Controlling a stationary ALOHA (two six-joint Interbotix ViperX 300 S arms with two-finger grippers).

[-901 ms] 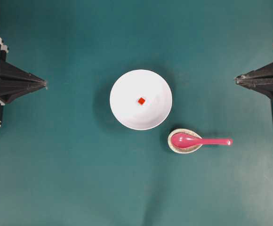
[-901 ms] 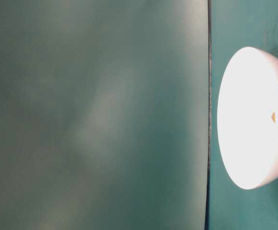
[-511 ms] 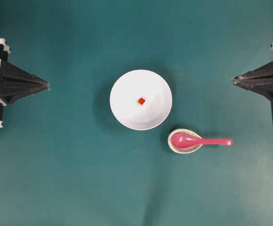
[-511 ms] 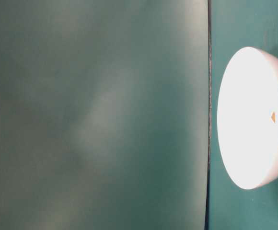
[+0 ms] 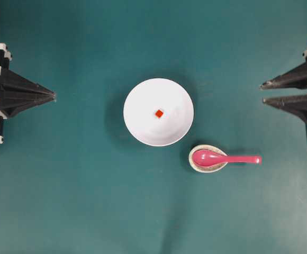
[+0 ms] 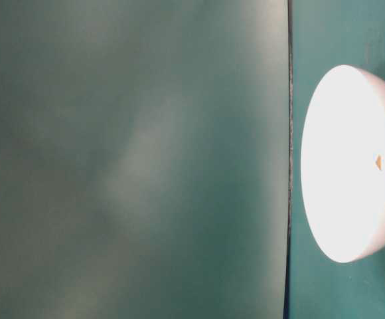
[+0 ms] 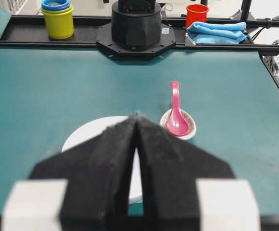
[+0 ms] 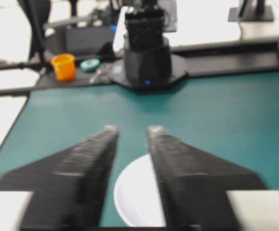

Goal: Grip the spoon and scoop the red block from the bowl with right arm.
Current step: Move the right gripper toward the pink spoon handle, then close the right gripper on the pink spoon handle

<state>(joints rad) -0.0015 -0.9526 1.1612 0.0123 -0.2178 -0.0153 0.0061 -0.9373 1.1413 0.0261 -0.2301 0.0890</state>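
Overhead, the right gripper point(image 5: 263, 92) at right edge now stands parted and empty, where half a second ago it was shut; it should drop squarely over the pink spoon's point(image 5: 225, 158) handle, scoop resting in a speckled dish point(image 5: 198, 165) lower right of the white bowl point(image 5: 137, 127) holding the red block point(image 5: 159, 113). The left wrist view shows the left gripper point(image 7: 136, 117) shut, empty; the right wrist view shows open jaws above the bowl's rim.

The bowl point(image 5: 158, 112) sat mid-worktop point(image 5: 79, 201) with the red block point(image 5: 159, 113) inside it near the centre. Just beside the bowl's lower right in the overhead view lay a small dish point(image 5: 208, 158), apart from it, bearing the spoon point(image 5: 222, 157), whose handle ran rightward. The left gripper point(image 5: 53, 96) and right gripper point(image 5: 263, 92) stood at opposite edges, well apart from everything.
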